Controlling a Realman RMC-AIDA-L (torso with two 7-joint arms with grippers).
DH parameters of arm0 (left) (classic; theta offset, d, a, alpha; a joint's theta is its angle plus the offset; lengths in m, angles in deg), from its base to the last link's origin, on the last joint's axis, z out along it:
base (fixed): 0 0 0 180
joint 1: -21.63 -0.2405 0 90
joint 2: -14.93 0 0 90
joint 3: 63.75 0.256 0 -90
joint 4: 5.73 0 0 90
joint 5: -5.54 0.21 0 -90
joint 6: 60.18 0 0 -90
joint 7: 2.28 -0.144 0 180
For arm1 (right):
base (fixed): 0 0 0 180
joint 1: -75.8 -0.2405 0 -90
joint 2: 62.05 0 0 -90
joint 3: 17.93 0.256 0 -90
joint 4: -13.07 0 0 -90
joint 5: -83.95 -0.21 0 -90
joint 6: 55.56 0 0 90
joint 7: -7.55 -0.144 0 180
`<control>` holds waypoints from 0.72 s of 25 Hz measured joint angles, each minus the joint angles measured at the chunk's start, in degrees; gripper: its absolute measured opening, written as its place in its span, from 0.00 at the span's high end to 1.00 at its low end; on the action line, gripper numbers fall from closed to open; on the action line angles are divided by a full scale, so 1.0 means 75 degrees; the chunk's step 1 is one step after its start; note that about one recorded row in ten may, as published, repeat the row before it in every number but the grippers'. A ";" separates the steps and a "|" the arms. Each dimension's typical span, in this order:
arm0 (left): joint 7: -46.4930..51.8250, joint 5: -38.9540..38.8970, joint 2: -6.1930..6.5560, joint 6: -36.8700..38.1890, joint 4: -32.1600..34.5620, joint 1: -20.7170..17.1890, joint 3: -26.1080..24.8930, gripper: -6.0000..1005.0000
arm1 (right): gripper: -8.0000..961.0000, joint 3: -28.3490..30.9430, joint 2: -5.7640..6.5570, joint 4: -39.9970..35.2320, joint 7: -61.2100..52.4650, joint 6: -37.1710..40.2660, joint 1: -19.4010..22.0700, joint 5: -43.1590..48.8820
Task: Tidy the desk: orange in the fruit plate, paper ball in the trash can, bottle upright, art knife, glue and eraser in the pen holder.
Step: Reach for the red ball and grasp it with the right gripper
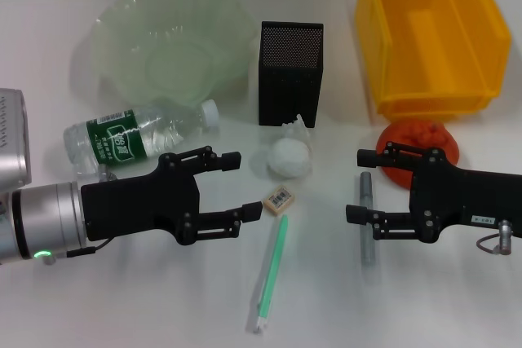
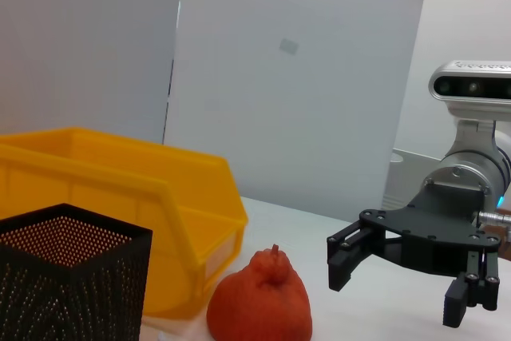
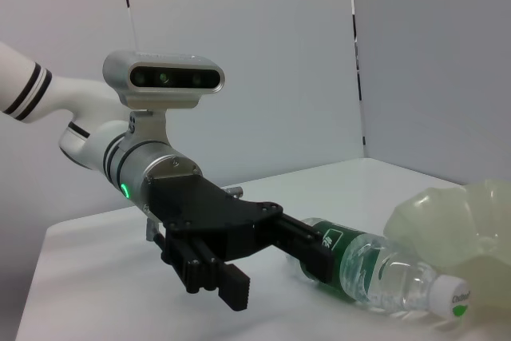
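The left gripper (image 1: 241,183) has its jaws spread wide and holds nothing; its fingers point toward the middle of the table, level with it. The near fingertip (image 1: 251,211) sits just beside the eraser (image 1: 279,200), which lies flat between the two arms. The left arm reaches in from the left side, its silver wrist low over the table, with the bottle (image 1: 139,136) lying on its side just behind the black hand, cap toward the pen holder (image 1: 290,73).

The right gripper (image 1: 361,187) is likewise wide open and empty, fingers pointing inward at the left one. A grey pen-like tool (image 1: 366,216) lies on the table under its fingertips, and the orange (image 1: 417,141) sits just behind its far finger, close in front of the trash can (image 1: 431,33). In the left wrist view this gripper (image 2: 403,285) hangs near the orange (image 2: 260,306).

The paper ball (image 1: 289,155) rests near the pen holder's front, between the arms. A green stick (image 1: 270,275) lies near the eraser, toward the robot. The plate (image 1: 171,41) stands at the far left, behind the bottle.
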 joint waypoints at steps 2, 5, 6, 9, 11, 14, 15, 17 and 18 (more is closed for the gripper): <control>0.0000 0.0003 0.0002 0.0000 0.0000 -0.0001 0.0000 0.20 | 0.14 0.0000 0.0000 0.0000 0.0000 -0.0001 -0.0002 0.0000; 0.0000 0.0006 0.0004 -0.0010 0.0000 -0.0002 0.0000 0.21 | 0.14 0.0000 0.0000 0.0000 0.0000 -0.0005 -0.0012 0.0000; 0.0000 0.0006 0.0006 -0.0018 0.0000 -0.0003 0.0000 0.21 | 0.14 0.0000 0.0000 0.0000 0.0000 -0.0005 -0.0012 0.0000; 0.0000 0.0007 0.0007 -0.0034 0.0000 -0.0003 0.0000 0.21 | 0.14 0.0000 0.0000 0.0000 0.0000 -0.0009 -0.0021 0.0000; 0.0000 0.0007 0.0007 -0.0034 0.0000 -0.0003 0.0000 0.21 | 0.14 0.0003 0.0000 0.0000 0.0000 -0.0010 -0.0022 -0.0001; -0.0001 0.0007 0.0011 -0.0042 0.0000 -0.0012 0.0001 0.21 | 0.14 0.0050 0.0000 -0.0004 0.0001 0.0015 -0.0013 -0.0044; -0.0003 0.0007 0.0011 -0.0044 0.0000 -0.0020 0.0000 0.21 | 0.14 0.0069 0.0000 -0.0023 0.0001 0.0054 -0.0002 -0.0057; -0.0006 0.0007 0.0011 -0.0045 0.0002 -0.0027 0.0000 0.22 | 0.14 0.0115 0.0002 -0.0093 -0.0041 0.0201 0.0023 -0.0075; -0.0008 0.0007 0.0011 -0.0043 0.0008 -0.0023 0.0001 0.22 | 0.14 0.0163 0.0007 -0.0155 -0.0105 0.0316 0.0037 -0.0084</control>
